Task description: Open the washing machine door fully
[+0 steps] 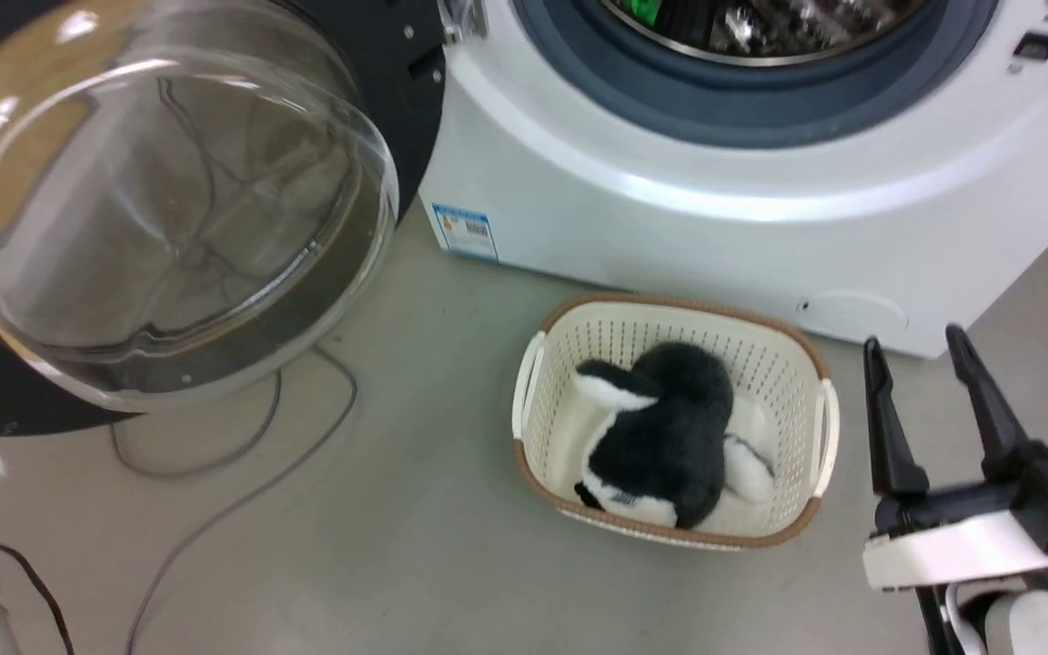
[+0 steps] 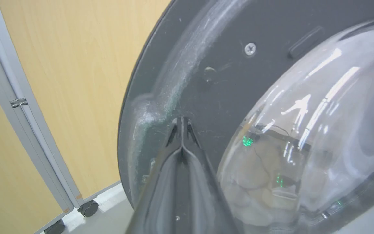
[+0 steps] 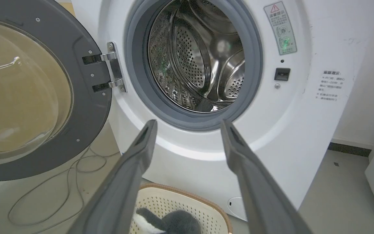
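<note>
Pressing with a closed hand looks to be the method here: your left gripper (image 2: 182, 121) has its two fingers drawn together with nothing between them. The tips sit on, or just short of, the matte grey inner face of the washing machine door (image 2: 226, 74), beside its glass bowl (image 2: 304, 130); the wrist view can't settle whether they touch. Joined fingers make a stiff pusher, and that spot seems to be toward the door's free rim, away from the hinge (image 3: 114, 70), where a push would turn it most easily. The door hangs at the left of the washing machine (image 1: 715, 209), wide open, with its inner face and bowl turned toward you and the drum (image 3: 200, 58) mouth fully uncovered. Judged from that, little swing is left. A wood panel (image 2: 60, 81) on castors stands beyond the door's rim, so ease any last push. Your right gripper (image 1: 911, 338) is empty with its fingers spread, low at the right beside the basket (image 1: 806, 364) holding a plush toy (image 1: 660, 428). It is moving, well clear of the door. Cables (image 1: 242, 455) trail on the floor under the door.
</note>
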You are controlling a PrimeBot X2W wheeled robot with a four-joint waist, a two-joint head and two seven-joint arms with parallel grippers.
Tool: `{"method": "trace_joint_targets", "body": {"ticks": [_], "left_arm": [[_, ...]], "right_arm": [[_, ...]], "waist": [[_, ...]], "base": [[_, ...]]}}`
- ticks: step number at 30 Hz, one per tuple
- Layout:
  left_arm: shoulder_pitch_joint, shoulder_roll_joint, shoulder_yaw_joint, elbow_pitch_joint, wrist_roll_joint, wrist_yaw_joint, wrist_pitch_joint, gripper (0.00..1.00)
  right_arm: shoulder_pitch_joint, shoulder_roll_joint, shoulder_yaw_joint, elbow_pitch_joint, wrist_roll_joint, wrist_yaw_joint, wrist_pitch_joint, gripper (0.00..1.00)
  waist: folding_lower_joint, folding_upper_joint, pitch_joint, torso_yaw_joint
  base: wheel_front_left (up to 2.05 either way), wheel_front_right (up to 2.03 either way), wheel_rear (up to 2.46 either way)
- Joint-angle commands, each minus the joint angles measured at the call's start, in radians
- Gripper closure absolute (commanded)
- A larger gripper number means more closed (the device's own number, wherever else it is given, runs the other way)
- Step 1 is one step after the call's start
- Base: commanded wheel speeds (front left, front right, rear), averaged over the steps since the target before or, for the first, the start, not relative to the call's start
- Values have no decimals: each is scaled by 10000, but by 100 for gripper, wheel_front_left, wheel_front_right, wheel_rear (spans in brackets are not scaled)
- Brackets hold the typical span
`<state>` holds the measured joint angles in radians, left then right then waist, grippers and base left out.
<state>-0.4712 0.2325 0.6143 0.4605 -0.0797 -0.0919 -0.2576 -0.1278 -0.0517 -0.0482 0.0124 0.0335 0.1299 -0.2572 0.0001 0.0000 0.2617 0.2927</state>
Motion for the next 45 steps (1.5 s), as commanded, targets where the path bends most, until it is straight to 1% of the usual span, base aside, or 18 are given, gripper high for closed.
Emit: {"method": "trace_joint_targets", "body": {"ticks": [1,6,9,12,16,20,24,33,41,42,43,45], "left_arm": [[235,-105,-50,-145,94,-47,-42,100],[822,-462,-464,-972,380,-171,-42,100],[1261,-835,-890,-1652,634,-202,-42,100],[1608,-1036,-1288,-2035,713,-252,-42,100],[2131,-1318,-2020,-2483,781,-309,-42,100],[2619,-1460,-2744,-2685,755,-347,-42,100],[3040,-1554,-3306,-2813,635,-364,-42,100],[3732,-1738,-4192,-3081,234,-375,-42,100],[4219,-1803,-4895,-3148,64,-300,-42,100],[4253,-1807,-4955,-3143,42,-258,-42,56],[4283,-1810,-5032,-3172,56,-224,-42,0],[4362,-1814,-5138,-3229,0,-170,-42,0]], "right_arm": [[169,15,-33,42,88,8,-46,0],[520,15,-108,98,228,8,-46,0],[710,15,-221,68,337,8,-46,0],[908,15,-260,75,432,8,-46,0],[1161,15,-285,85,552,8,-46,0],[1352,15,-290,79,647,8,-46,0],[1453,15,-272,30,699,8,-46,0],[1581,15,-334,-164,615,8,-46,0],[1778,15,-432,-243,595,8,-46,0],[1792,15,-437,-242,595,8,-46,0],[1801,15,-428,-242,597,8,-46,0],[1821,15,-414,-252,599,8,-46,0]], "waist": [[-1,0,-295,57],[-1,0,-926,169],[-1,0,-1283,231],[-1,0,-1620,244],[-1,0,-2009,211],[-1,0,-2320,47],[-1,0,-2489,-297],[-1,0,-2664,-1300],[-1,0,-2775,-1993],[-1,0,-2786,-2066],[-1,0,-2794,-2143],[-1,0,-2811,-2289]], "base": [[0,0,0],[0,0,0],[0,0,0],[0,0,0],[0,0,0],[0,0,0],[0,0,0],[0,0,0],[0,0,0],[0,0,0],[0,0,0],[0,0,0]]}}
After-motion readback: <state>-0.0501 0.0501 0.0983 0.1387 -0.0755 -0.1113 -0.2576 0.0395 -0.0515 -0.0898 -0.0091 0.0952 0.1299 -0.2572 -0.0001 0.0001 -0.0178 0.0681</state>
